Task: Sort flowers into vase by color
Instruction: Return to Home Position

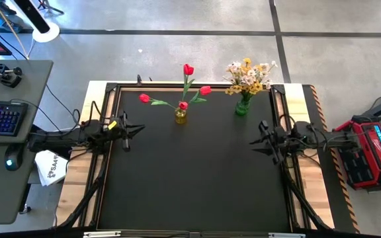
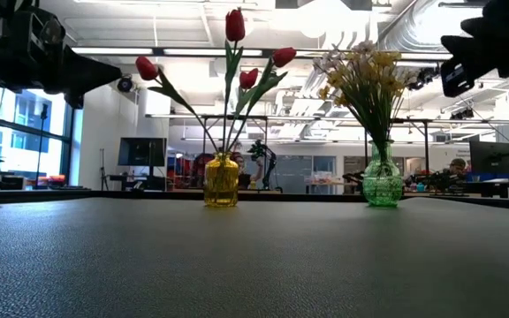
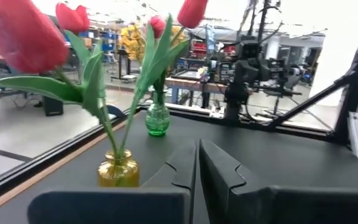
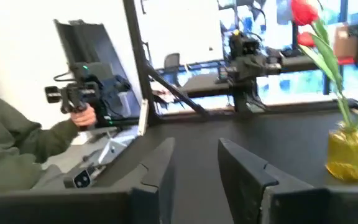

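Four red tulips (image 2: 235, 25) stand in the yellow vase (image 2: 221, 181) near the far edge of the black table (image 1: 197, 185), left of centre. Their thin green stems fan out from the narrow neck. One rises nearly straight and tops the rest, one leans far to the left, one leans right, and a shorter one sits between them. Long green leaves curl off the stems, and every bloom is a closed, deep red bud, far taller than the small amber glass vase.

Beside it to the right, apart from it, the green vase (image 2: 382, 185) holds a bunch of yellow and white blossom sprays (image 2: 365, 71). These are many small flowers on thin green stems spreading into a loose dome above the round, textured glass body.

The left gripper (image 1: 126, 130) hovers at the table's left side, its fingers (image 3: 219, 177) pressed together with only a thin seam between them. The right gripper (image 1: 264, 141) hovers at the right side, its fingers (image 4: 157, 168) spread apart and holding nothing. Both are well apart from the vases.
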You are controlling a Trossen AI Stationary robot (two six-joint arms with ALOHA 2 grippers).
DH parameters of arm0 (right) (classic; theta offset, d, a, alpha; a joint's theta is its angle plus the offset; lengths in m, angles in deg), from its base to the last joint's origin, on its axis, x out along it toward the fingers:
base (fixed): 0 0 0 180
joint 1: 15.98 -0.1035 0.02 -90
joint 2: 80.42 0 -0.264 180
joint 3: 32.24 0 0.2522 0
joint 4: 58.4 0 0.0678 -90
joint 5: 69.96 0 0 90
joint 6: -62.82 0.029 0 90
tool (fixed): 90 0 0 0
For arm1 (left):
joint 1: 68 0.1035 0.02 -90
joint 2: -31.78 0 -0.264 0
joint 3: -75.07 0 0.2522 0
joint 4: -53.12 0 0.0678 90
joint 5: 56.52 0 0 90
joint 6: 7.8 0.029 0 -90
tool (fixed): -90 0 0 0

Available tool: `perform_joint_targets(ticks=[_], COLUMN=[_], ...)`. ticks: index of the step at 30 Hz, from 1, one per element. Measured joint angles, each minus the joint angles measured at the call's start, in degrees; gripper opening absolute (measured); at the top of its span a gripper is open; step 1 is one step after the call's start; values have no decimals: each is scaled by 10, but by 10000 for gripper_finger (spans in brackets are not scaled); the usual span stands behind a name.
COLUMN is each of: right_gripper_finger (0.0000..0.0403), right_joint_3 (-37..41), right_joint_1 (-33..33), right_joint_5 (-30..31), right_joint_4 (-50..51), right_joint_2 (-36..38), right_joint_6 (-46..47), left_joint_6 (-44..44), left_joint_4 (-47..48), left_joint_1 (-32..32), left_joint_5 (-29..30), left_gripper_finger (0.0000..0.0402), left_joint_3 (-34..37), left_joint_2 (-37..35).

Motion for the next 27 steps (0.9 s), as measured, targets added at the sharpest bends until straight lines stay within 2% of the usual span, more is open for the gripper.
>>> perform_joint_targets(ticks=[4, 11, 14, 18, 27], right_gripper_finger=[86, 64, 62, 62, 61], right_joint_3=[50, 49, 49, 49, 49], right_joint_1=[-1, -8, -8, -8, -8], right_joint_5=[-3, 0, 0, 2, 20], right_joint_4=[-71, -109, -95, -35, -34], right_joint_2=[4, -1, -1, -2, -6], right_joint_6=[-3, -40, -50, -12, 25], left_joint_6=[3, 5, 21, -9, -10], left_joint_4=[0, 1, 4, 15, 14], left_joint_1=[-1, -1, -1, -1, -1], left_joint_5=[-9, -7, -7, -6, -5], left_gripper_finger=[6, 6, 6, 6, 6], left_joint_3=[0, 0, 0, 0, 0], left_joint_2=[2, 2, 2, 4, 5])
